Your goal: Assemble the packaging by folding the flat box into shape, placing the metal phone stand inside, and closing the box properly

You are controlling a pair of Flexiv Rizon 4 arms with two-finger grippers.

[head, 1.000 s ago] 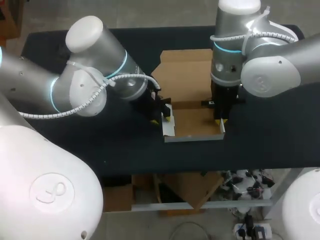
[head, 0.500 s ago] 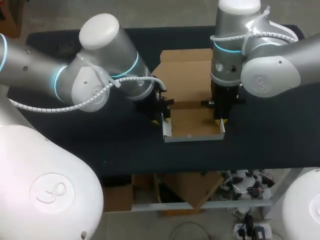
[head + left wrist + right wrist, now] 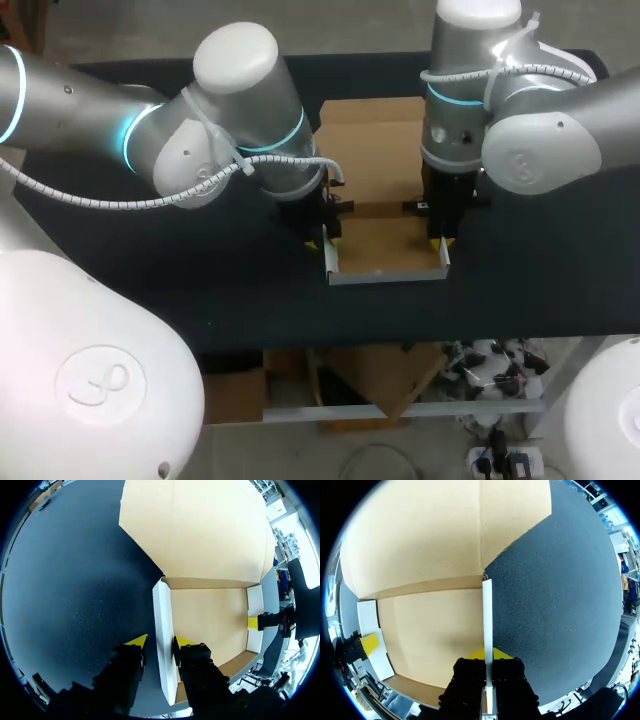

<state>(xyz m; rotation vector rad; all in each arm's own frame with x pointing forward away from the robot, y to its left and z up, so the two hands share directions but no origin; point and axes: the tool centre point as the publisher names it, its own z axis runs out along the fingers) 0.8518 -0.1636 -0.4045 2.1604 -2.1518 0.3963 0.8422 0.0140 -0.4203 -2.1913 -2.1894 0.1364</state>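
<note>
head view: brown box (image 3: 385, 245), open-topped, white outside, sides standing upright.

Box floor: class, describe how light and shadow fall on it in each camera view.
Right wrist view: a soft shadow on the box floor just ahead of the right claw, shut on the side wall. Left wrist view: lit fairly evenly. Head view: darker than the open lid.

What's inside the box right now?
Only the bare cardboard floor shows inside the box; nothing lies on it. The strip of floor under my right gripper is covered.
</note>
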